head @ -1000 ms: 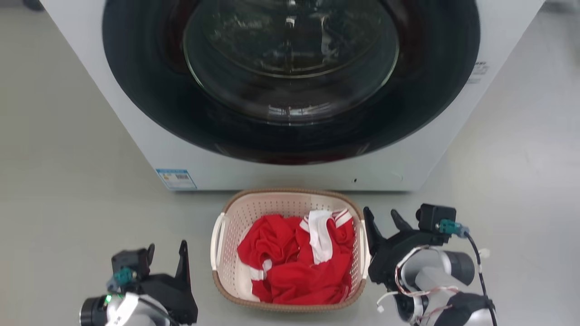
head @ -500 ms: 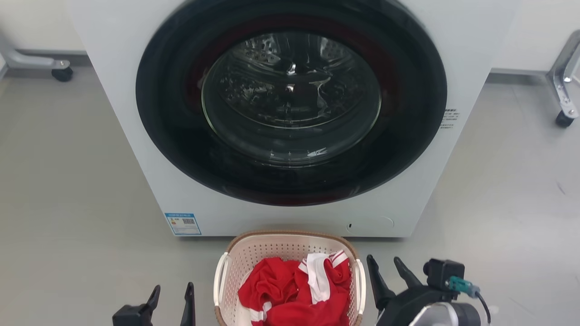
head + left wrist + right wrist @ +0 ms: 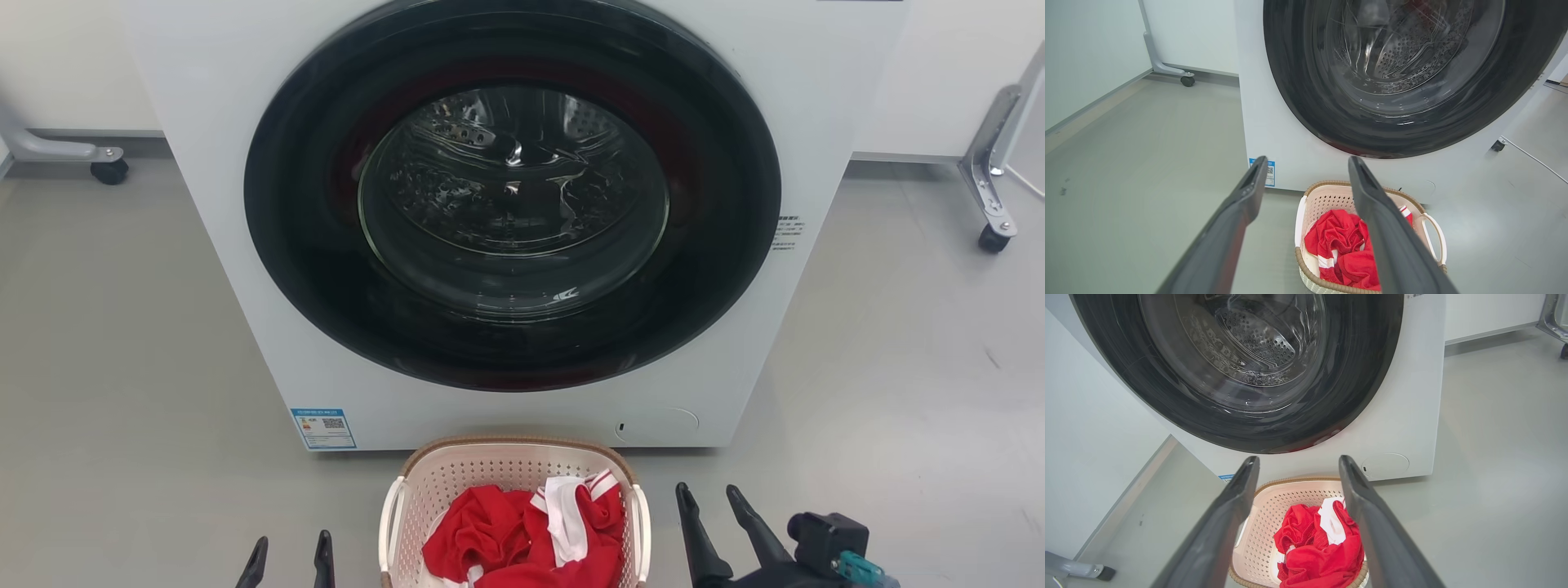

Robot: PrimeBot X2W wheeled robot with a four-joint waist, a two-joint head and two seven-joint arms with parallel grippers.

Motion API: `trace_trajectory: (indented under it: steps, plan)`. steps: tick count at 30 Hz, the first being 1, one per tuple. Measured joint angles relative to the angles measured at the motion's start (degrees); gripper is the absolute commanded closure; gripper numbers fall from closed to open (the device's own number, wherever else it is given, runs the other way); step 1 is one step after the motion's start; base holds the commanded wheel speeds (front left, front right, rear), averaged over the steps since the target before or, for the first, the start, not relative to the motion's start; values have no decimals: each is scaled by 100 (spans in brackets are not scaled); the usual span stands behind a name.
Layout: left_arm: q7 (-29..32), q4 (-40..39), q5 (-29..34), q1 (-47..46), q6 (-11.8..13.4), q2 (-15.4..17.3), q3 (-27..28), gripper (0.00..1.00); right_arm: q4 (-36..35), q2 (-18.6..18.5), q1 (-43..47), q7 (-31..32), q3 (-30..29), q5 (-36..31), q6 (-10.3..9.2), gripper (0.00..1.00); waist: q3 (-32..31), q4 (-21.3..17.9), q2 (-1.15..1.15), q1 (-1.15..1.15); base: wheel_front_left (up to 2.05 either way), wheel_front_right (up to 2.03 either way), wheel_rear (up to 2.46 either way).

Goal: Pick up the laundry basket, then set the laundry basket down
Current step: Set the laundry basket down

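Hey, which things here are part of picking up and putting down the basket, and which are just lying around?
Part of the job:
laundry basket, on the floor
left gripper, open
right gripper, open

Just around:
washing machine
red clothes, inside the basket
blue sticker
wheeled stand leg

Laundry room (front-loading washing machine (image 3: pixel 506 229))
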Motion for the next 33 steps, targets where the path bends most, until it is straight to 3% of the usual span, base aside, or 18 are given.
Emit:
trace_trajectory:
  steps: [17,33]
  plan:
    - [0,-758,392,333,1,-168,245,0,-893,143,717,0,-776,-1170,0,0,77,-178,1,0,0,0,0]
    - [0,-938,720,333,1,-174,248,0,-1218,288,911,0,-1078,-1660,-1,0,133,-217,1,0,0,0,0]
